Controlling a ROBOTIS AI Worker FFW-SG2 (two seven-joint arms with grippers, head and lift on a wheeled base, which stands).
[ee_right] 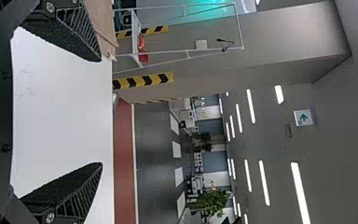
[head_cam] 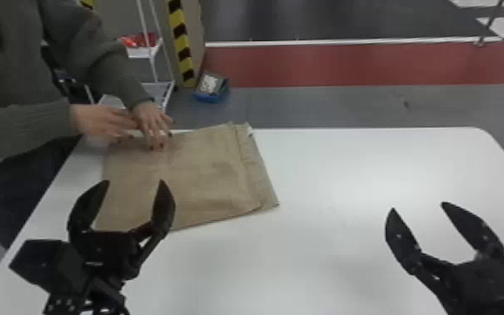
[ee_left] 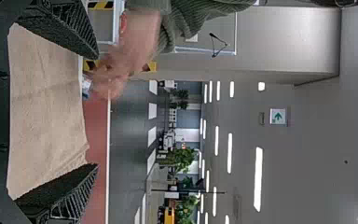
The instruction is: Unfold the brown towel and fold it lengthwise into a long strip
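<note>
Brown towel points its layered edge right, long axis unclear; left gripper and right gripper hold fingers wide.

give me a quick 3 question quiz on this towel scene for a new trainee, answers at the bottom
1. True or false: the left gripper and right gripper are both open.
2. What is at the brown towel's far left corner? a) the right gripper b) a person's hands c) a striped post
3. Fill in: the towel lies toward the ____ side of the white table.

Key: 1 true; 2 b; 3 left
</note>
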